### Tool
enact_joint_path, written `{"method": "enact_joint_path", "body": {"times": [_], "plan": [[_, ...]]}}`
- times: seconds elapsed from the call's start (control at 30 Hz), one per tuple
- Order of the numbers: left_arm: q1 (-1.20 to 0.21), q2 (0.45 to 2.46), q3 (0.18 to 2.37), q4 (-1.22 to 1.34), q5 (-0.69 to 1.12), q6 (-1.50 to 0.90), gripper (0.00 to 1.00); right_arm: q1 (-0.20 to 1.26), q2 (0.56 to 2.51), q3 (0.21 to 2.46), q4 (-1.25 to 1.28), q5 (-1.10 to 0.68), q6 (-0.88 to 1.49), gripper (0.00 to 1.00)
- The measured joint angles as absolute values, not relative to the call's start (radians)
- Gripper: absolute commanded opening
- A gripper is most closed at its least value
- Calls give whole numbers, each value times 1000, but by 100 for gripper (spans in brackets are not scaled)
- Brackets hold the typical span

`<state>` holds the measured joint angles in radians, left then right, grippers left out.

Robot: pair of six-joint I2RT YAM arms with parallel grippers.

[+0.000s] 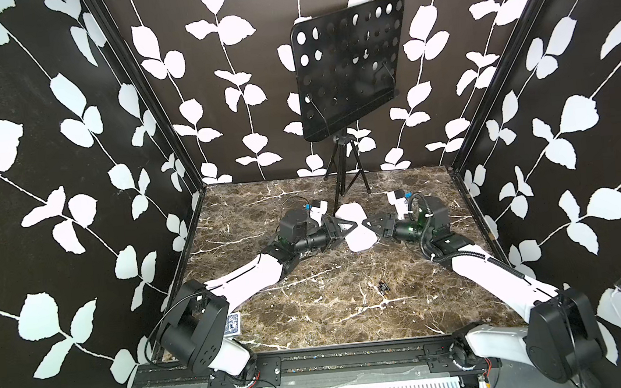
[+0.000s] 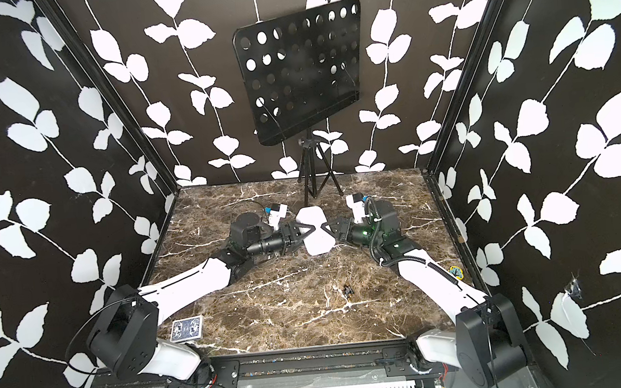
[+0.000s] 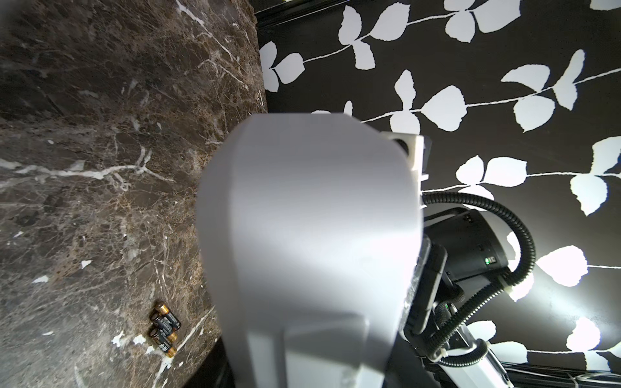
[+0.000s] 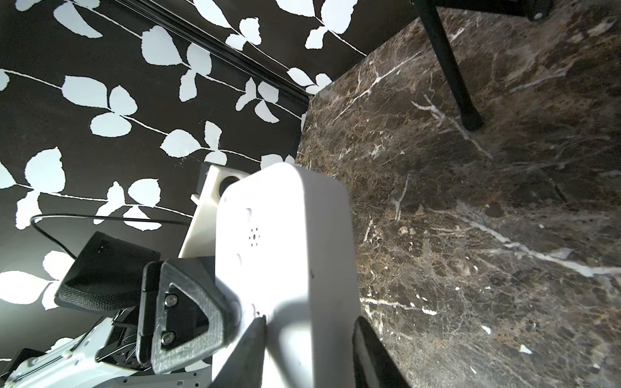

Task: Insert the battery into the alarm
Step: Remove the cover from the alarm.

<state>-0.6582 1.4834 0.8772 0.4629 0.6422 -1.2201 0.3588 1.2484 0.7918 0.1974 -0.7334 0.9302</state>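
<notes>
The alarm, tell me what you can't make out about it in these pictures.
- Display: no view shows one; in both top views the alarm is a glaring white slab.
- Battery compartment: open or shut is unclear; the left wrist view is too close and blurred.
- Hold of the right gripper: in the right wrist view, glare and shadow hide whether its fingers press the alarm.

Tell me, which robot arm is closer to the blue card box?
Left. The left arm has its shoulder right beside the blue card box; the right arm stands across the table, far from it.
</notes>
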Motion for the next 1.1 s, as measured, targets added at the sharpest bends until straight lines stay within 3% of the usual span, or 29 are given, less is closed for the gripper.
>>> {"method": "enact_joint_path", "body": {"times": [0.4,0.53,0.7,1.1], "plan": [[-654,1483,871,466,644,-1236,0,350,1256,796,213,-731,933,18],[-654,1483,867,477,646,-1240,0,349,1257,796,224,-730,936,22],[-654,1483,856,516,655,-1257,0,350,1263,796,242,-738,962,38],[-654,1487,835,639,672,-1325,0,348,1267,794,343,-745,1041,30]]}}
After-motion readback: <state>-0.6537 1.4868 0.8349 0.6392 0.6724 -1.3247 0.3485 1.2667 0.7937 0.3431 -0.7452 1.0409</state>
